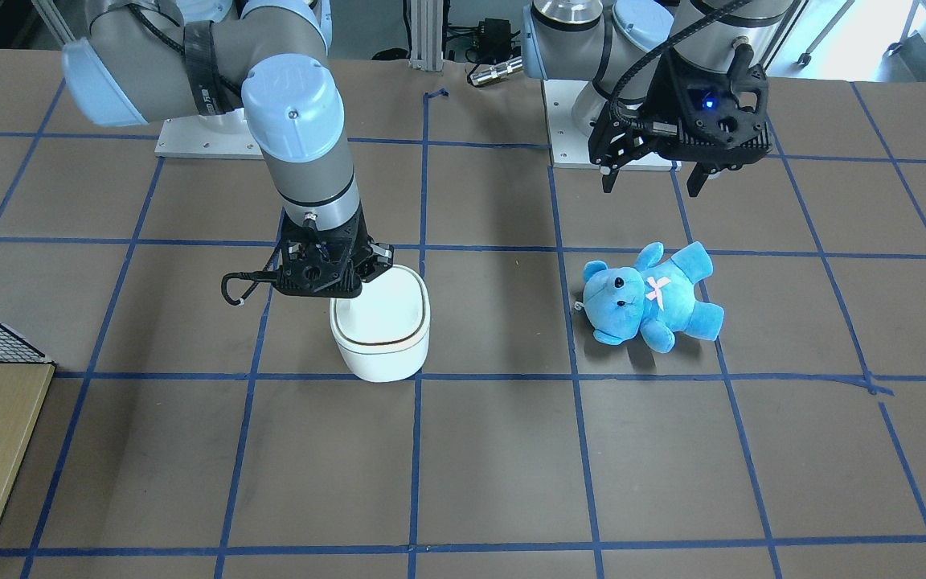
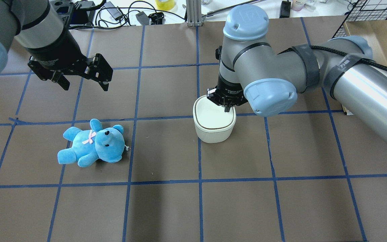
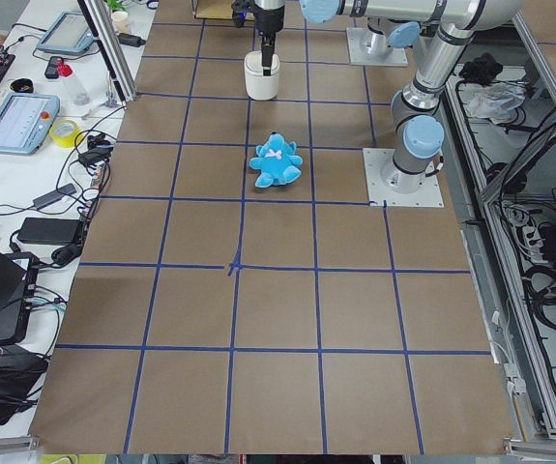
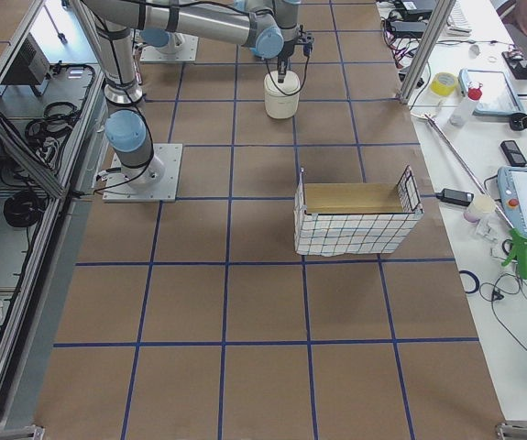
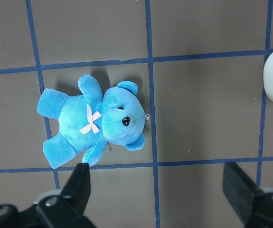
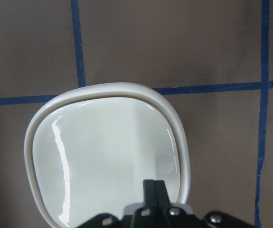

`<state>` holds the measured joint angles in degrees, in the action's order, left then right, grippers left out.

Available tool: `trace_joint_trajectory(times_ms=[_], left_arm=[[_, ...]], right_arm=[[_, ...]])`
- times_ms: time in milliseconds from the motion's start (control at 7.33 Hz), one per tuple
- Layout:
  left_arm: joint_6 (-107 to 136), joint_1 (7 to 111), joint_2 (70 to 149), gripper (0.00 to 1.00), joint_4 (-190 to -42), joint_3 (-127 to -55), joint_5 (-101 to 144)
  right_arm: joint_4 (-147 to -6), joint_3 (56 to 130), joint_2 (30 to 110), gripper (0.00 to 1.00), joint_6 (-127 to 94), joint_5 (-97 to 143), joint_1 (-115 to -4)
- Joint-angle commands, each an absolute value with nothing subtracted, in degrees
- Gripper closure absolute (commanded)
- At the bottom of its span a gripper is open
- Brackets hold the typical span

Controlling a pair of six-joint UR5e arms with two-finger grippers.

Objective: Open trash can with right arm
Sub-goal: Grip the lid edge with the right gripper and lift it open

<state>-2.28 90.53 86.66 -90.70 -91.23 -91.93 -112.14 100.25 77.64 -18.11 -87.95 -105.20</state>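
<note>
The white trash can stands on the table with its flat lid down, a thin dark seam around the rim. It also shows in the overhead view and in the right wrist view. My right gripper points straight down over the lid's edge on the robot's side, its fingers pressed together and holding nothing. I cannot tell whether they touch the lid. My left gripper hangs open and empty above the table, behind the blue teddy bear.
The teddy bear lies on its back about one grid square from the can. A wire basket with a cardboard floor stands towards the table's right end. Blue tape lines grid the brown table.
</note>
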Motion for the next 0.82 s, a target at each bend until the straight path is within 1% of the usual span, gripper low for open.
trace_joint_trajectory(times_ms=[0,273,409,545,682], left_arm=[[-2.29,90.53,86.66,0.0,-90.7,-91.23,-91.93],[-2.2,90.53,86.66,0.0,-90.7,-91.23,-91.93],[-2.2,90.53,86.66,0.0,-90.7,-91.23,-91.93],[-2.28,90.53,86.66,0.0,-90.7,-91.23,-91.93],[-2.29,90.53,86.66,0.0,-90.7,-91.23,-91.93]], right_arm=[[-112.85,100.9,76.03,1.0,-17.67,-88.07,-105.21],[-112.42,100.03,76.64,1.0,-18.54,-88.33,-105.21],[-111.54,97.93,78.55,0.42,-19.15,-88.42,-105.12],[-106.31,94.34,82.05,0.0,-19.07,-88.24,-104.16],[-97.21,88.65,83.39,0.0,-19.07,-88.5,-103.54]])
